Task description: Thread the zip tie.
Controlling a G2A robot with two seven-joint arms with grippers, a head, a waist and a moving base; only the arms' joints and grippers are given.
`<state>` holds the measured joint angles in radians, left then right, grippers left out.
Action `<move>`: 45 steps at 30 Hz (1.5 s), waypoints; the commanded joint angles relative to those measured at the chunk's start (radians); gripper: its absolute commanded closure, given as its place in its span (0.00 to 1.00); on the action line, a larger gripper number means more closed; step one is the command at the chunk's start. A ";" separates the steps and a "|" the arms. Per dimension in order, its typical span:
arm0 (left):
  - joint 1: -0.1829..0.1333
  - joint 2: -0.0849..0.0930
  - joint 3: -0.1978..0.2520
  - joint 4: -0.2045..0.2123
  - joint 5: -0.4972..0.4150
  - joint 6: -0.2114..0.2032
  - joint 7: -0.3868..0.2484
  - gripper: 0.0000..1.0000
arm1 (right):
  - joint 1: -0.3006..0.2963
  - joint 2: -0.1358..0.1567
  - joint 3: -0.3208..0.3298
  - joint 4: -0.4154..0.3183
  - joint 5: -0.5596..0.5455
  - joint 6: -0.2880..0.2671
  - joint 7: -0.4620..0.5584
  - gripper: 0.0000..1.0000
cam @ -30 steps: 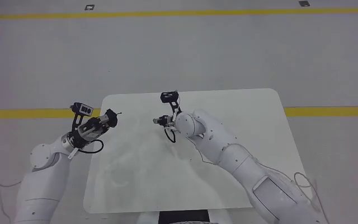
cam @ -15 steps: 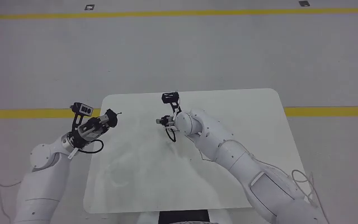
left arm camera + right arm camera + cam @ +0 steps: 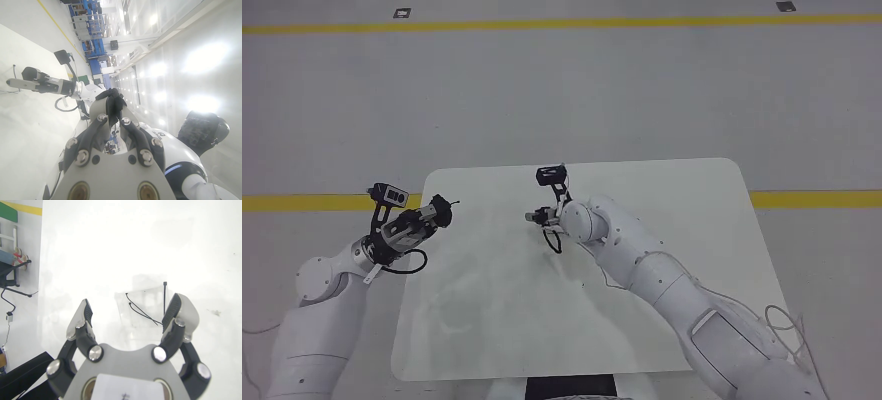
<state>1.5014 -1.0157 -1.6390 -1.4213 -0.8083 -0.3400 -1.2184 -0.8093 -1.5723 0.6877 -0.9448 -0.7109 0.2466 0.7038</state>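
White table (image 3: 662, 300), right gripper (image 3: 130, 300) above table's middle, fingers spread wide, three loose black zip ties (image 3: 164, 298) flat on table beneath it, left gripper (image 3: 440, 211) at table's left edge, fingers pressed together, well apart from right gripper.

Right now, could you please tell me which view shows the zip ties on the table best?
The right wrist view: three zip ties lie plainly on the table, heads visible. The left wrist view catches the zip ties far off; in the top view they are too small to tell.
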 commanded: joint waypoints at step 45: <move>0.000 0.000 0.000 0.000 0.000 0.000 0.000 1.00 | -0.025 -0.058 -0.092 0.043 -0.408 0.093 0.093 0.56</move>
<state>1.5014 -1.0157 -1.6390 -1.4213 -0.8083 -0.3400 -1.2184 -0.8363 -1.6270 0.5948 -0.9120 -1.1160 0.3405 0.7953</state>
